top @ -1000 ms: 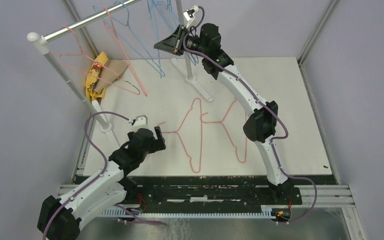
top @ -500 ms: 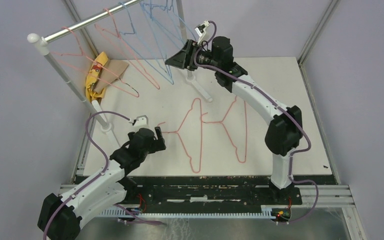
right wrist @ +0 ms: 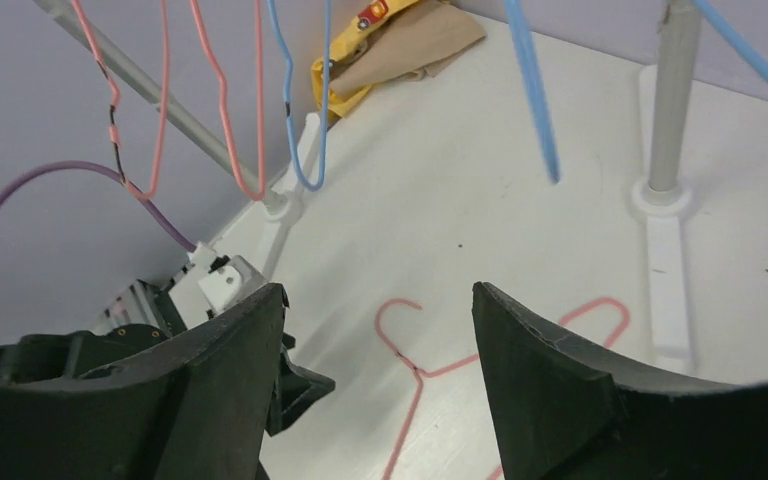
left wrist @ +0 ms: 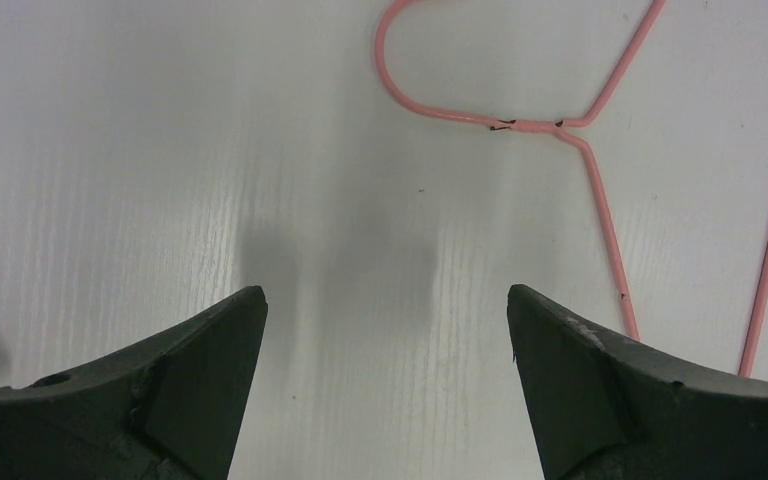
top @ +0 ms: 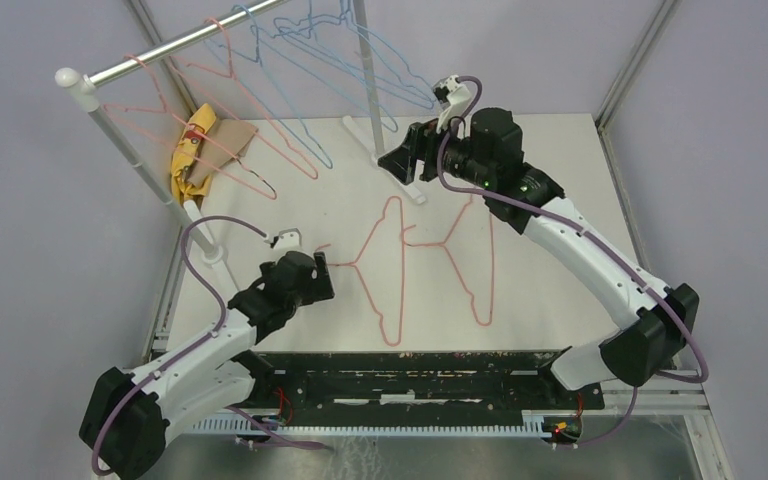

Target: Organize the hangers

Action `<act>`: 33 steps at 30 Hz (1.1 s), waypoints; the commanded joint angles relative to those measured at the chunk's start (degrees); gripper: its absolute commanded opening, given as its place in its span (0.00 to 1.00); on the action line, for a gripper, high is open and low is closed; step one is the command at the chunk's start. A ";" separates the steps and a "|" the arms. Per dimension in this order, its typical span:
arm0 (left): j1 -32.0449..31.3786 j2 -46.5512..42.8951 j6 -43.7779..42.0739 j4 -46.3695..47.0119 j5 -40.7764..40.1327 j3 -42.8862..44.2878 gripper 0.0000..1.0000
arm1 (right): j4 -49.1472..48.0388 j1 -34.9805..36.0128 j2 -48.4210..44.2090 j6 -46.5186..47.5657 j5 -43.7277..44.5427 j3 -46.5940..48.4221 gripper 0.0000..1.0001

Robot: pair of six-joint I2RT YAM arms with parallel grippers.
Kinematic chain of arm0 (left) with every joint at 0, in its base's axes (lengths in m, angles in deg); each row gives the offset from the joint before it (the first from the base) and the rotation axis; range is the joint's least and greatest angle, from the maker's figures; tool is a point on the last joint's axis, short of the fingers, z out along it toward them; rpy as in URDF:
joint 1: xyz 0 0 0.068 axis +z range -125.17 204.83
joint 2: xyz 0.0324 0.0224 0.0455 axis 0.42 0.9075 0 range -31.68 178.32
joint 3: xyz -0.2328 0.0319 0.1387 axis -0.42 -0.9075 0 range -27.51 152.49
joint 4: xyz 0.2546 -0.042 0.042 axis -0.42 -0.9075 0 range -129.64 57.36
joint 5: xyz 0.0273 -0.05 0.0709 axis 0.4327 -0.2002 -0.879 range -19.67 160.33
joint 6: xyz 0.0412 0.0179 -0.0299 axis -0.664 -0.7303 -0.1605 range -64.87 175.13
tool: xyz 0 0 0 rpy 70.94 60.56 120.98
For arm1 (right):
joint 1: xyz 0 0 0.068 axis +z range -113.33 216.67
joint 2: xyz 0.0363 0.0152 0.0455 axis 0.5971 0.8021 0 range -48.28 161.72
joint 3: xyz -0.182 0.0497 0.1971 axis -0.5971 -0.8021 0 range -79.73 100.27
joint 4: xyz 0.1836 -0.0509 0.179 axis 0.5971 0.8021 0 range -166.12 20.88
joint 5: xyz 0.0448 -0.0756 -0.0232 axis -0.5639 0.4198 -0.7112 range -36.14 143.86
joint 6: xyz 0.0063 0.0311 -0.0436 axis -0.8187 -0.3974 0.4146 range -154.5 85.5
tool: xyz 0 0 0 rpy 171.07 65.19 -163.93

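Note:
Two pink hangers lie flat on the white table: one (top: 345, 264) with its hook pointing left, the other (top: 430, 243) just to its right. My left gripper (top: 318, 272) is low over the table, just left of the first hanger's hook (left wrist: 530, 125). It is open (left wrist: 387, 300) with only bare table between its fingers. Several more hangers, pink (top: 260, 120) and blue (top: 326, 163), hang on the silver rail (top: 180, 42). My right gripper (top: 400, 160) is in the air by the rail's right pole, open (right wrist: 378, 290) and empty. A blue hanger (right wrist: 530, 90) hangs ahead of it.
The rail rests on two white poles with feet on the table, one left (top: 130, 150) and one right (top: 368, 90). A yellow and brown cloth bundle (top: 200, 150) lies at the back left. Metal frame posts and grey walls close in the table.
My right gripper has opened, let go of the blue hanger at the rail and drawn back to the right and lower. The hanging hangers have swung. The left arm has barely moved.

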 commanded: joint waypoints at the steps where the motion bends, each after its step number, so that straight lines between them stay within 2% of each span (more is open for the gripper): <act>1: -0.30 1.47 2.07 3.08 -0.97 3.40 0.97 | 4.94 1.33 -3.55 8.66 5.17 -0.76 0.76; 6: -0.30 3.06 2.01 3.37 -0.78 4.17 0.97 | 6.20 3.63 -3.20 11.80 4.70 2.64 0.77; 14: -0.30 1.86 2.20 3.67 -0.95 3.60 0.97 | 8.19 6.49 4.79 13.45 -0.72 19.61 0.77; 20: -0.34 1.17 2.11 4.36 -0.23 3.16 0.97 | 3.01 7.32 13.43 10.63 -8.51 30.93 0.79; 21: -0.31 1.02 2.08 4.44 -0.17 3.19 0.97 | 2.07 7.40 15.84 9.34 -11.11 33.41 0.82; 23: -0.30 0.62 2.02 4.57 0.06 3.08 0.97 | -2.76 7.52 20.20 6.78 -15.64 37.33 0.99; 27: -0.30 -0.29 1.81 4.62 0.03 2.80 0.97 | -4.19 8.90 29.33 6.31 -18.57 49.66 1.00; 33: -0.30 -2.48 1.32 3.83 -0.33 2.86 0.97 | -13.77 9.86 39.10 3.41 -20.05 58.23 1.00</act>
